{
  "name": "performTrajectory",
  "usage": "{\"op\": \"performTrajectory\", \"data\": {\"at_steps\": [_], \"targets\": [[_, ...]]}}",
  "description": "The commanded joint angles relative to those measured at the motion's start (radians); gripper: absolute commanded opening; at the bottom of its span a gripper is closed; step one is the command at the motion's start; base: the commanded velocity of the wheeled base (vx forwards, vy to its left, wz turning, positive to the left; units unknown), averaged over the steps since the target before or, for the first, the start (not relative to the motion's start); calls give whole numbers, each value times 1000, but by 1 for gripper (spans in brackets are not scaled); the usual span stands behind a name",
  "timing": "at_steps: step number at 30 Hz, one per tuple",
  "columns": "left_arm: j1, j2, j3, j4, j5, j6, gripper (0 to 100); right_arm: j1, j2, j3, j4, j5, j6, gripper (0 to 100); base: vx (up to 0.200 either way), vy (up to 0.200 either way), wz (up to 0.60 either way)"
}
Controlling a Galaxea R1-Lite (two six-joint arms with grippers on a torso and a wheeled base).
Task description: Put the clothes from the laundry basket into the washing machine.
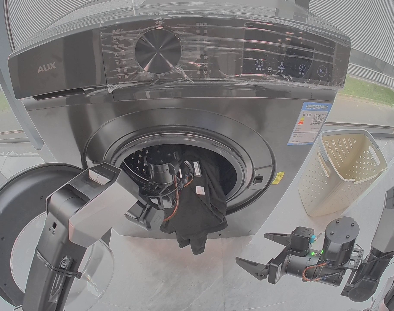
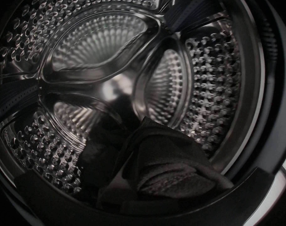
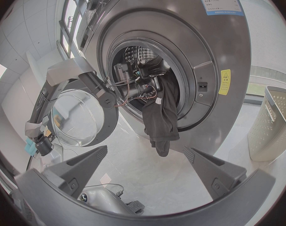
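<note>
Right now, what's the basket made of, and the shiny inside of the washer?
The laundry basket looks like matte cream plastic, with moulded rows of small holes. The drum looks like polished steel: it gleams around its punched holes.

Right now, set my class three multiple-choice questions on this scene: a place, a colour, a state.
1. Where does the laundry basket stand?
A. right of the washing machine
B. on top of it
C. inside the drum
2. What colour is the garment hanging out of the drum?
A. white
B. red
C. black
3. What state is the right gripper in?
A. shut on cloth
B. open, holding nothing
C. shut on the basket
Answers: 1 A: it stands on the floor by the machine's right side. 2 C: the cloth is black. 3 B: its fingers are spread, nothing between.
</note>
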Motion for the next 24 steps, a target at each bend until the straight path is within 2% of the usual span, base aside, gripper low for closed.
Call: {"op": "performTrajectory", "data": {"at_steps": [1,3,7,16,17,21,24], "targets": [[56,129,-233,126,91,7,0,3,5,7,-1,2,0,100,0,0,0],[76,165,-356,160,127,7,0,3,5,7,-1,2,0,100,0,0,0],[91,174,-453,192,129,6,0,3,5,9,-1,2,0,100,0,0,0],[89,169,-454,206,129,7,0,1,4,7,-1,2,0,100,0,0,0],[89,168,-449,206,129,7,100,1,4,7,-1,2,0,100,0,0,0],[82,148,-410,206,129,-2,100,0,4,7,-1,2,0,100,0,0,0],[74,53,-273,235,124,6,100,0,2,7,-1,2,0,100,0,0,0]]}}
